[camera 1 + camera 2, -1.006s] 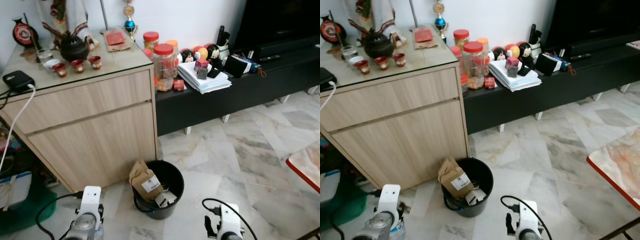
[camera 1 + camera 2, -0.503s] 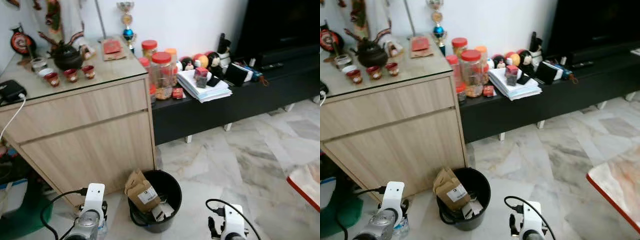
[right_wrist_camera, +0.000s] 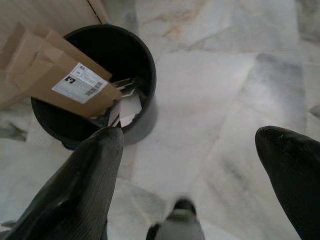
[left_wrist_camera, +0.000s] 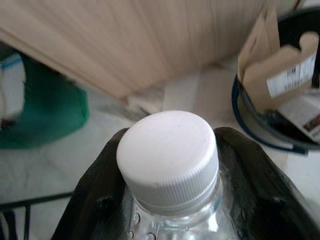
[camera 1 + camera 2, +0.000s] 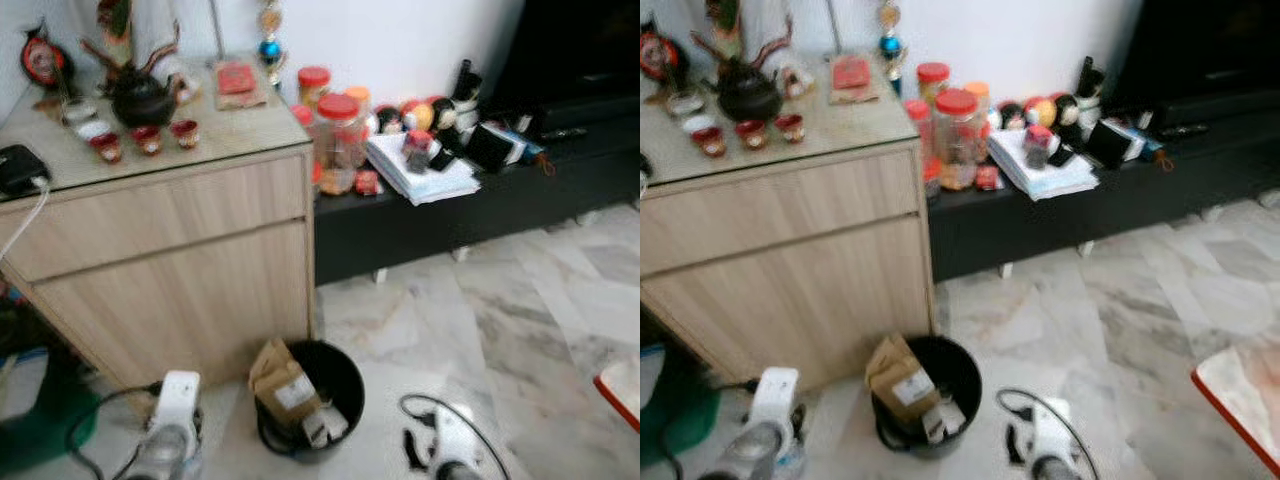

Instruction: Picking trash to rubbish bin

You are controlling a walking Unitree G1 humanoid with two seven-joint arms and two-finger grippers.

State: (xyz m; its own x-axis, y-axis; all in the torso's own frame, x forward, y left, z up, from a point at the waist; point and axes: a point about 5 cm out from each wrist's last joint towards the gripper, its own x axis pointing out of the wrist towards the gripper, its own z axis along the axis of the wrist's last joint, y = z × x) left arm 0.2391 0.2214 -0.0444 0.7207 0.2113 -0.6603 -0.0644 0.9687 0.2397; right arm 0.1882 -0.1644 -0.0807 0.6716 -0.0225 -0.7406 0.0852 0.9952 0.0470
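Black fingers [image 4: 250, 175] of the left gripper [image 4: 170, 200] pinch a clear plastic bottle with a white ribbed screw cap [image 4: 167, 160], one finger on each side of its neck. It is held low over the pale marble floor [image 5: 480, 300], just to the left of the round black rubbish bin [image 5: 345, 375]. The bin stands on the floor at the foot of the light wooden cabinet [image 5: 170, 270] and holds a folded brown cardboard box with a white label [image 5: 283, 383] that leans up over its rim, plus some paper scraps. The right gripper [image 3: 195, 165] hovers above the floor just right of the bin, its two black fingers [image 3: 85, 185] spread wide apart with nothing between them.
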